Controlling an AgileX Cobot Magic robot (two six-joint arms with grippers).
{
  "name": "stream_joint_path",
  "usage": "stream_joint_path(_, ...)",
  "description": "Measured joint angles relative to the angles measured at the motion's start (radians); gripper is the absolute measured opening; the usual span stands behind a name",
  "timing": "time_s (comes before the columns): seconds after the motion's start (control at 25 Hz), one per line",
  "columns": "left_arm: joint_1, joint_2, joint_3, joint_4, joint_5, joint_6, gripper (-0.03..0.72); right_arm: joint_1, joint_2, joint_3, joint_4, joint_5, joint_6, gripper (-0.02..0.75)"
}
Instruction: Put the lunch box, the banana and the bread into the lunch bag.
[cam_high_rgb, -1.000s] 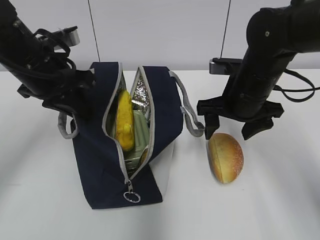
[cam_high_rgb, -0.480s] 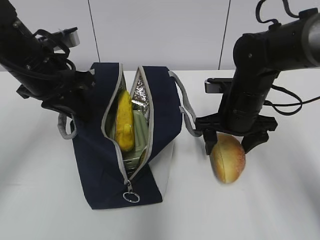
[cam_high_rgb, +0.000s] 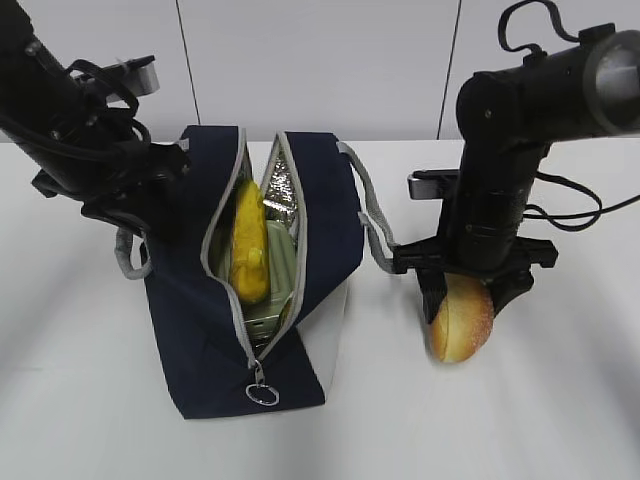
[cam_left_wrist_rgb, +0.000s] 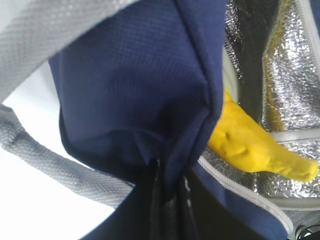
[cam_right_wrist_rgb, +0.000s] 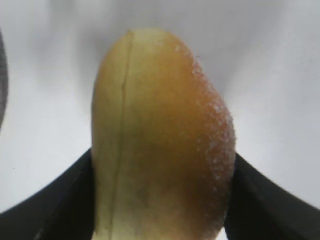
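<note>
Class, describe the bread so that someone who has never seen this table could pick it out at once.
Start at the open navy lunch bag standing on the white table. To its right, the right hand straddles the bread. It is an oval golden-brown loaf with a lengthwise split, the only item outside the bag.

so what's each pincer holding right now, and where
Left pincer pinches the lunch bag's navy fabric at its opening edge. Right pincer straddles the bread's two long sides; firm hold unclear.

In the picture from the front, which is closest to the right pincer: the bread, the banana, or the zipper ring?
1. Golden-brown oval bread: between the right pincer fingers.
2. Yellow curved banana: left, inside the navy bag.
3. Metal zipper ring: lower left; nearly tied with banana.
</note>
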Motion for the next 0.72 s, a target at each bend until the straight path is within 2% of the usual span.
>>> stream_joint_path(0.16,0.000,0.000,0.000,0.002,0.000,0.000,0.029,0.000,0.000,-0.064,-0.011,0.075,0.000,0.456)
stream_joint_path(0.32,0.000,0.000,0.000,0.002,0.002,0.000,0.029,0.000,0.002,-0.151,-0.013,0.181,-0.023,0.445)
stream_joint_path(0.48,0.000,0.000,0.000,0.004,0.002,0.000,0.029,0.000,0.002,-0.274,-0.005,0.202,-0.048,0.442)
stream_joint_path(0.72,0.000,0.000,0.000,0.004,0.004,0.000,0.029,0.000,-0.050,-0.459,0.122,0.216,-0.088,0.440)
